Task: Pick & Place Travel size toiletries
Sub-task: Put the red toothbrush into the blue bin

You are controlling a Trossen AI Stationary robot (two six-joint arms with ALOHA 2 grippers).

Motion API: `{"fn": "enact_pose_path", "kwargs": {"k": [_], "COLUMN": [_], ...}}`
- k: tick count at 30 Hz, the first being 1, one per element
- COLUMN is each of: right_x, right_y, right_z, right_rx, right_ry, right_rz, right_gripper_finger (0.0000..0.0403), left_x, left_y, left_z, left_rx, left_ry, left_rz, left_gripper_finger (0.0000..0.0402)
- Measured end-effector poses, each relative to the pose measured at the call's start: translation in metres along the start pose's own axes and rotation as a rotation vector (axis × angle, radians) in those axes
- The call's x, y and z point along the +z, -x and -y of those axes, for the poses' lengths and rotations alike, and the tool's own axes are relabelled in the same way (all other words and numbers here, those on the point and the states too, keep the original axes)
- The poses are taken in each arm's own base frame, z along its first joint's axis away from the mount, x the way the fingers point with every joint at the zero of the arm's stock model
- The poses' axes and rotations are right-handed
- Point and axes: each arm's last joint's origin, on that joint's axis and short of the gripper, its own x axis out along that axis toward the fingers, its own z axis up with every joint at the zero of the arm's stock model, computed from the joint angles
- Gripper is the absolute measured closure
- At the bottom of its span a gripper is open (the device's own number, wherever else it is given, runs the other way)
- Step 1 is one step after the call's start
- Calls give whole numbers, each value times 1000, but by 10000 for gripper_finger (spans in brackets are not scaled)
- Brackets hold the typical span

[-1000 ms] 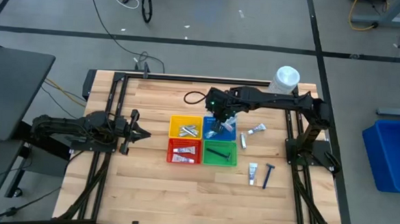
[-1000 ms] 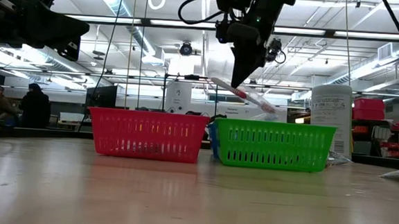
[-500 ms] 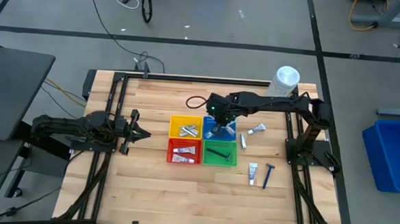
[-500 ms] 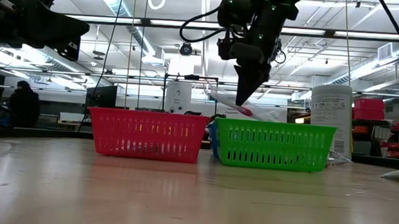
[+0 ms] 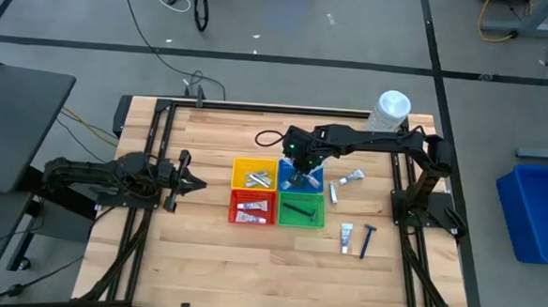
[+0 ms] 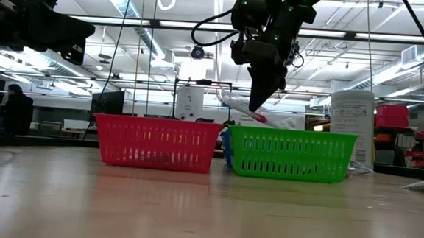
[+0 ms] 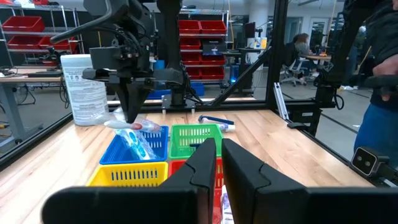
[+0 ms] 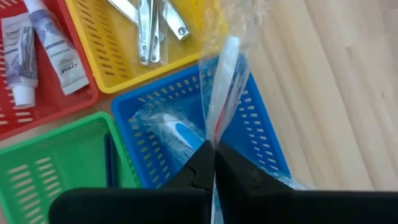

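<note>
Above the blue basket (image 5: 300,176), right gripper (image 5: 299,167) with jaws clamped on a wrapped toothbrush (image 8: 225,78), poised seemingly for dropping among others already there. At desk's left edge, left gripper (image 5: 186,179) idle, jaws closed, empty.
</note>
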Motion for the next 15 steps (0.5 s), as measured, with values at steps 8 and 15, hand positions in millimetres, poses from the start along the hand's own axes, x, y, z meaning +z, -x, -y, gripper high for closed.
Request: {"fn": "enact_pose_path", "kwargs": {"k": [8, 15], "right_x": [0, 0], "right_y": [0, 0], "right_z": [2, 2], "right_rx": [6, 6], "right_ry": [-48, -58], "right_rz": [-8, -9], "right_gripper_finger": [331, 272], "left_x": [0, 0], "left_y": [0, 0], "left_z": [0, 0], "left_rx": [0, 0], "left_ry": [0, 0], "left_rz": [0, 0], "left_gripper_finger": [370, 370]}}
